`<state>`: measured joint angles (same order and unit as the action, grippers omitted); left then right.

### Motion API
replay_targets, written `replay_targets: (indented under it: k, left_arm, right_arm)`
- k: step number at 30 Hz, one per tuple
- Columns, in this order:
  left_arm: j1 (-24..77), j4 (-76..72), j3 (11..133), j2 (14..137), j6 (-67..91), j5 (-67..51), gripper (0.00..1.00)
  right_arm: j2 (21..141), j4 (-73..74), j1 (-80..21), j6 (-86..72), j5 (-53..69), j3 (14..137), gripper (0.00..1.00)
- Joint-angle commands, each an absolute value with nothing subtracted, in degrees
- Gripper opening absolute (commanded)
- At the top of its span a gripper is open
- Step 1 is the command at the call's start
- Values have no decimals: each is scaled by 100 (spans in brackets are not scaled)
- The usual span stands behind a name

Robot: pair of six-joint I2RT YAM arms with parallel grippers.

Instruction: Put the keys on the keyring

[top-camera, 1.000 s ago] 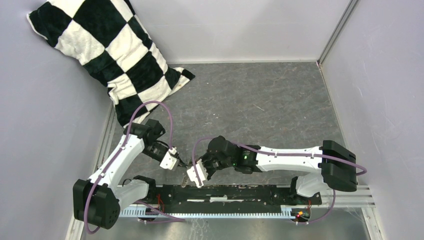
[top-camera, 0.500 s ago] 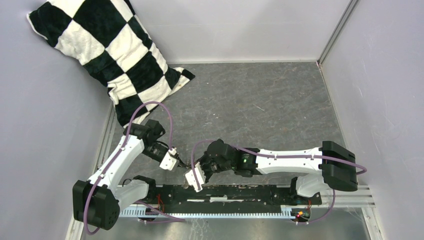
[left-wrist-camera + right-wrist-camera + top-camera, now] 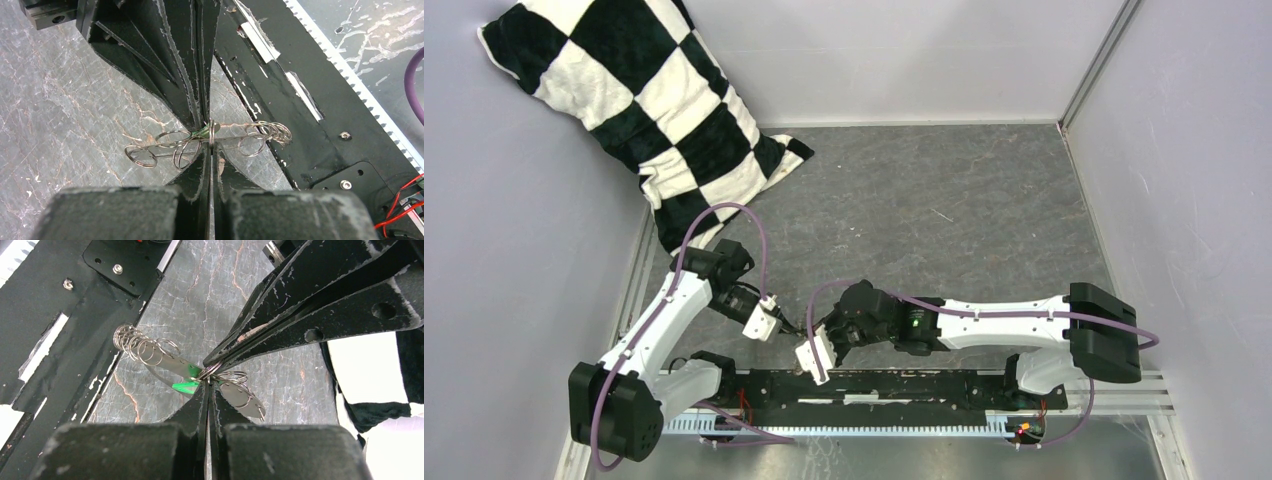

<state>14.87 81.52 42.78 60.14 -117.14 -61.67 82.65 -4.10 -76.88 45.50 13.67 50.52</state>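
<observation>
The keyring (image 3: 167, 364) hangs over the grey surface (image 3: 200, 300), pinched tip to tip. The left end effector (image 3: 210, 148) is clamped on its rim and the right end effector pinches the green-tagged key (image 3: 184, 386), likely so the key can be threaded on.

One keyring (image 3: 175, 368), one green-tagged key (image 3: 184, 386), one chequered cushion (image 3: 644, 110). Two hands: left hand (image 3: 210, 146), right hand (image 3: 207, 383).

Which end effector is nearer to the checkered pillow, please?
Left. The left end effector, shut on the keyring, sits toward the pillow; the right end effector, pinching the keys, lies beyond it.
</observation>
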Motion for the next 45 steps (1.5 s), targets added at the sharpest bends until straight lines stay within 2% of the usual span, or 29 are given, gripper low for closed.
replay_targets:
  k: [1, 45]
  left_arm:
    - [1512, 8139, 4289, 5940, -11932, -6513, 2]
    - [1512, 8077, 4249, 5913, -11712, -6451, 2]
  right_arm:
    - [8087, -475, -7732, 4562, 1299, 5019, 0]
    - [7995, -700, -7898, 4563, 1204, 5116, 1]
